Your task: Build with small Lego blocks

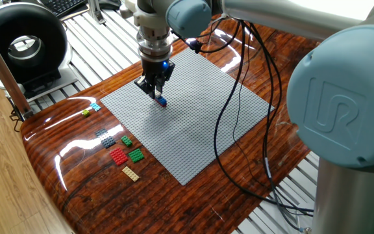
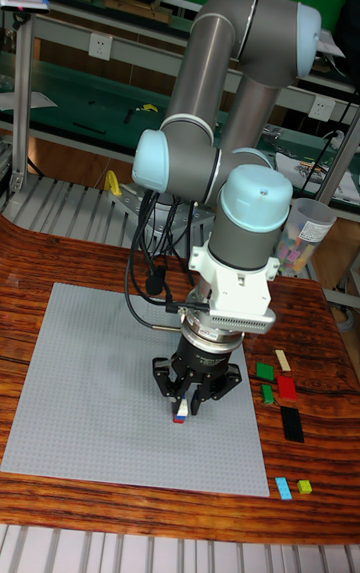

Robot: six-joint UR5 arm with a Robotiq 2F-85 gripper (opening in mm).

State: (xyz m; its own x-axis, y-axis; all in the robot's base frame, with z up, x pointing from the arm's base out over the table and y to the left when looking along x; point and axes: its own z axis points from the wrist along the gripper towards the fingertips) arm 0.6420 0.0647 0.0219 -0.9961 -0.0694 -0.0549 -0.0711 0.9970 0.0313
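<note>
My gripper stands low over the left part of the grey baseplate, fingers pointing down. Its fingertips close on a small blue Lego block with red underneath, which rests on the plate. The tall fixed view shows the same gripper pinching that block near the front of the baseplate. Loose small Lego blocks lie on the wood beside the plate: cyan, yellow-green, grey, green, red, tan.
A black ring-shaped device stands at the back left. Black cables hang from the arm across the plate's right side. The arm's thick base column fills the right. A clear cup of pieces sits behind the table.
</note>
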